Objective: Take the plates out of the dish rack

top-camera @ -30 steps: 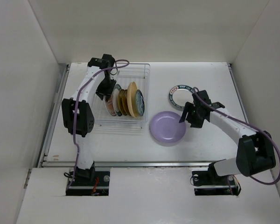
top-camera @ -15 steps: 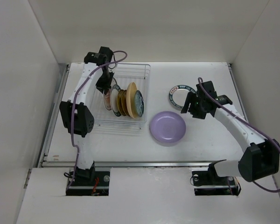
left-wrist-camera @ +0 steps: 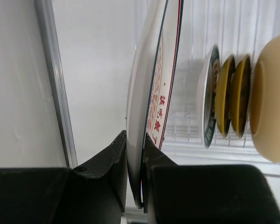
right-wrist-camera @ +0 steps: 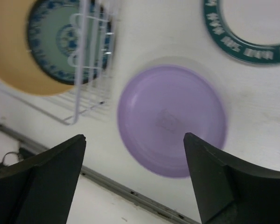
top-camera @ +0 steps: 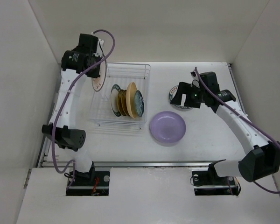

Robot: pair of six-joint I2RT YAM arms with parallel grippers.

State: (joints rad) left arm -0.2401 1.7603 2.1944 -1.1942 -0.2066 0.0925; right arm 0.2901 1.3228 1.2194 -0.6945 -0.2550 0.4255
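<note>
White tabletop: left jaws clench white-orange plate by the rack; right jaws gape near lavender plate.

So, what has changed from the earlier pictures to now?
The left arm rose and swung to the far left. Its jaws closed on the white-orange plate and lifted it up from the rack. The right arm drew back from the lavender plate to above the teal-rimmed plate, with its jaws opening wider. Both table plates and the other rack plates stayed.
</note>
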